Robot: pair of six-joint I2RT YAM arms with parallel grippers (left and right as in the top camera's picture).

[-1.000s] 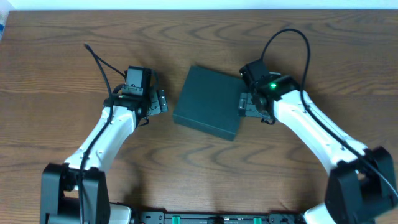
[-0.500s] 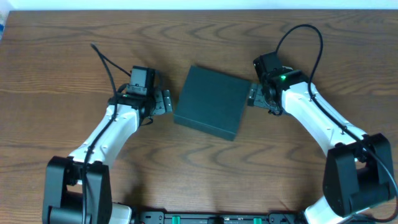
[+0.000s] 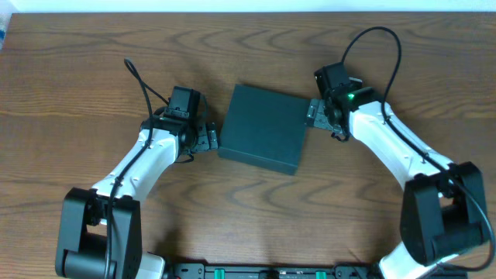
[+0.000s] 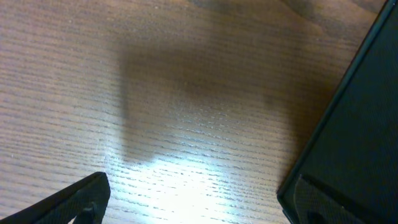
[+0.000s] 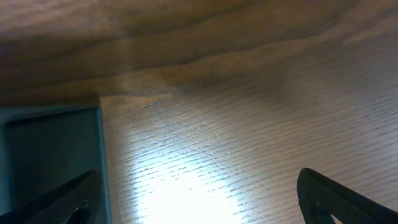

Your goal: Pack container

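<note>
The container [image 3: 263, 128] is a dark teal-black square box lying shut at the middle of the wooden table. My left gripper [image 3: 205, 136] stands open at its left edge. In the left wrist view the container [image 4: 357, 118] fills the right side, one fingertip [image 4: 314, 205] overlaps its edge, and only bare wood lies across the left gripper [image 4: 196, 208]. My right gripper [image 3: 314, 114] stands open at the box's upper right edge. In the right wrist view the container [image 5: 43, 149] sits at the left, under one fingertip [image 5: 59, 202] of the right gripper [image 5: 196, 202].
The wooden table [image 3: 248, 46] stretches all round the box. A black cable [image 3: 139, 81] loops off the left arm and another cable [image 3: 372, 46] arcs over the right arm. No snack packets show in any view.
My left gripper has moved right, up to the container's left edge. My right gripper has shifted up along the box's right edge. Both stay open.
</note>
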